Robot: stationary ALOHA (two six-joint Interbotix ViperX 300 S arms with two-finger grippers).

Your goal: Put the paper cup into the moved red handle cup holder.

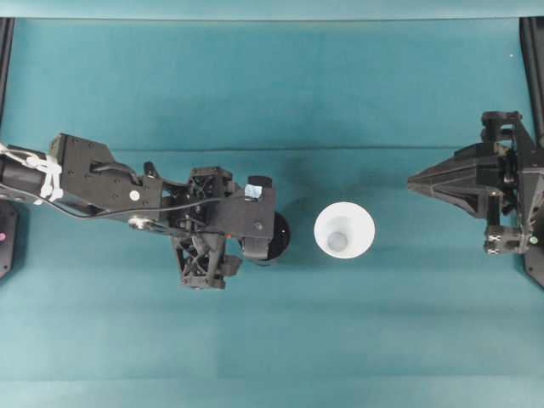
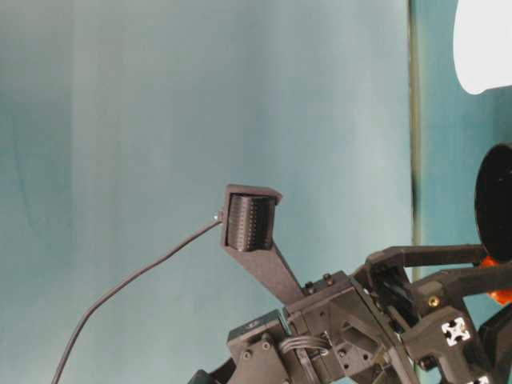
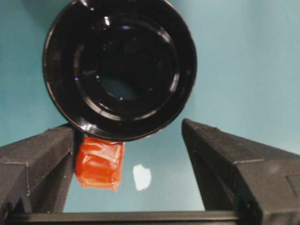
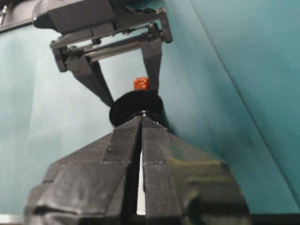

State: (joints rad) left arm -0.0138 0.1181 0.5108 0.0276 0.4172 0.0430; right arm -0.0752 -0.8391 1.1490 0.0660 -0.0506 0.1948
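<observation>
Surface: teal cloth-covered table (image 1: 272, 85), matte, with faint crease lines running across the overhead view near the far and near edges.
Room: plain pale teal backdrop (image 2: 160, 120) behind the table in the table-level view; dark frame rails at both side edges of the overhead view.
Paper cup (image 1: 344, 232): white, conical, standing upright with the wide rim up, near the table's centre, slightly toward the right arm's side; small greyish base visible through the mouth; nothing inside.
Red handle cup holder (image 1: 278, 240): glossy black, round, on the cloth just beside the paper cup on the left arm's side, apart from it; partly covered by the left gripper in the overhead view. Interior seen from the left wrist view: concentric black rings with highlights, teal showing through a central opening, no contents.
Handle tab (image 3: 99, 163): orange-red, shiny, projecting from the holder's side toward the left gripper.
Left gripper (image 3: 126, 154): spread wide, fingers (image 3: 220, 159) on either side of the handle tab, one finger close against the tab, contact not certain; not clamped on the holder body.
Right gripper (image 1: 411, 181): closed to a point, grasping nothing, well apart from the paper cup, at the right edge.
White fleck (image 3: 141, 176): small pale patch on the cloth beside the tab.
</observation>
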